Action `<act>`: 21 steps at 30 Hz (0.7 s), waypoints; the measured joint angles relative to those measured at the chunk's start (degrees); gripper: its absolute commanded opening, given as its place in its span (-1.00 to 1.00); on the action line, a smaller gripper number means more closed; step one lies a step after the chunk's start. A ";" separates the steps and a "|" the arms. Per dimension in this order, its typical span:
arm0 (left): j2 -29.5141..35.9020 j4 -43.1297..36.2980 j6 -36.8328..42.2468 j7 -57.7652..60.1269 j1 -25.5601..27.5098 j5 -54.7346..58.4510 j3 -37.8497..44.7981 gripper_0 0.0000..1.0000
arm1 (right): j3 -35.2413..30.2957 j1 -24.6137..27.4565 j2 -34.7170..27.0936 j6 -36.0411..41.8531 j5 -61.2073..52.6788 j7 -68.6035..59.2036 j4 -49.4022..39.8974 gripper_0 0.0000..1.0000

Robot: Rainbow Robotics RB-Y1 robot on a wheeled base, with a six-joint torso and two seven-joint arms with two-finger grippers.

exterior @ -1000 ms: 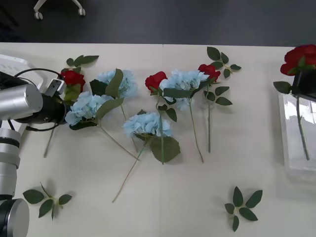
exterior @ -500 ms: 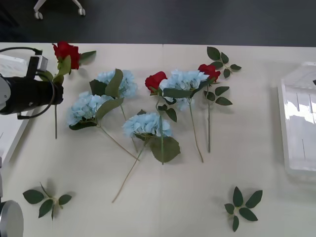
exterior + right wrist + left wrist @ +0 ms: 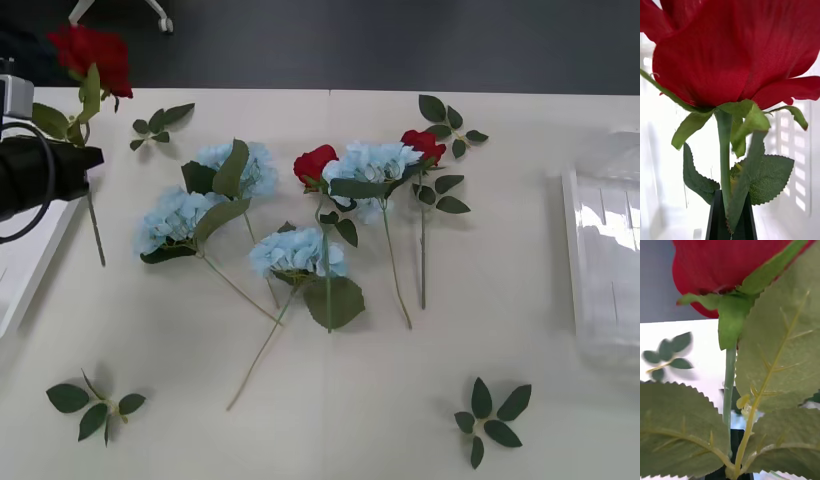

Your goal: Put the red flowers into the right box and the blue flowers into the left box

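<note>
Two roses are off the table at once! The left gripper (image 3: 85, 160) has its black jaws pinched tight on a red rose (image 3: 92, 52), bloom up above them, stem dangling below, the left box (image 3: 22, 262) just beside. The right gripper (image 3: 731, 215) clamps another rose (image 3: 733, 52) by its stem, the right box (image 3: 600, 250) behind it. Four blue hydrangeas (image 3: 297, 251) and two red roses (image 3: 315, 165) lie on the table (image 3: 400, 400), well away from both jaws.

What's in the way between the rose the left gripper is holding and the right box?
Nothing upright blocks it. The left gripper holds the red rose at the table's left edge; the right box is across the table, over flat-lying blue flowers and roses.
</note>
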 measured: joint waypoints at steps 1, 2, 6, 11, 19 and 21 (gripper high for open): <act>0.00 -0.52 1.19 -1.24 0.00 2.00 0.35 -1.00 | 0.26 0.00 0.04 -1.26 0.41 0.00 0.07 -1.00; 0.00 -0.96 2.40 -2.73 0.00 4.61 0.67 -1.00 | 0.56 0.00 0.19 -2.59 0.82 0.00 0.07 -1.00; -0.01 -1.38 6.30 -7.28 0.00 14.47 1.38 -1.00 | 1.22 0.00 1.92 -7.16 2.51 0.00 0.10 -1.00; -1.03 -1.38 11.67 -15.90 0.00 22.48 1.48 -1.00 | 1.22 0.00 4.38 -10.81 7.14 0.00 1.95 -1.00; -7.60 -1.40 22.74 -23.39 -1.84 29.99 4.10 -1.00 | 1.22 0.00 6.89 -11.22 10.22 0.00 4.65 0.16; -8.59 -1.40 24.62 -23.39 -3.04 31.63 4.09 -1.00 | 1.22 0.00 7.34 -11.76 10.22 0.00 4.66 0.60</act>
